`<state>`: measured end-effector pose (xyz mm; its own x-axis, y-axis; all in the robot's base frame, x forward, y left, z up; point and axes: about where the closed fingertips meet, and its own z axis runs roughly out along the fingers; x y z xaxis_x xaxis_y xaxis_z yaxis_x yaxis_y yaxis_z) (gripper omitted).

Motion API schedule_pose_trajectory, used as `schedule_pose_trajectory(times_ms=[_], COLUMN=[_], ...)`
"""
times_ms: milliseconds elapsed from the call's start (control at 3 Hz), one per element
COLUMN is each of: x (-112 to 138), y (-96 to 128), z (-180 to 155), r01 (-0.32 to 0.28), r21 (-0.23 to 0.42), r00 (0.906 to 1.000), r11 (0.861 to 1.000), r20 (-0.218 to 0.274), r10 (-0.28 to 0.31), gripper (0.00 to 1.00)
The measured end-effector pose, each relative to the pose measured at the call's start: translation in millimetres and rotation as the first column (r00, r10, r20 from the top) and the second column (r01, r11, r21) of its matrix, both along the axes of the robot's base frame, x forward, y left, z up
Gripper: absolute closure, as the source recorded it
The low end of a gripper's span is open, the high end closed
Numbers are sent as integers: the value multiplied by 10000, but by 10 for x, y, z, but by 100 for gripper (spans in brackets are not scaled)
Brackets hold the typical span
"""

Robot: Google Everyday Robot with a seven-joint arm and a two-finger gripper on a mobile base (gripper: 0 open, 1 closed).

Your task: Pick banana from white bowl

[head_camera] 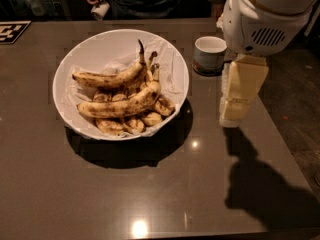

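The white bowl sits on the dark table, left of centre, lined with crumpled white paper. The banana, long, nearly straight and mottled brown, lies across the bowl's middle. A more curved banana with a tall dark stem lies behind it, and short stubby bananas lie under its front. My gripper hangs cream-coloured below the white arm housing. It is to the right of the bowl, above the table, apart from the bowl's rim.
A small grey mug stands on the table just behind and left of the gripper. The table's right edge runs close by the arm. A person stands behind the far edge. A black-and-white marker lies at the far left.
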<state>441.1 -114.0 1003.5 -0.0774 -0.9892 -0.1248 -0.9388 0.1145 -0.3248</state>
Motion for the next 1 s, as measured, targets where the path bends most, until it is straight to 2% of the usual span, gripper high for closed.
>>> schedule_pose_trajectory(times_ms=[333,667,1000], x=[-104,-203,-204], y=[386,729,734], z=[63,40,39], r01=[-956,-1732,-1742], r21=[-522,-1094,-1100], r00=[9930,9794,9792], r11=[9941,9788,9786], r20=[639,855,855], r10=[989,1829,1839], gripper=[0,0,0])
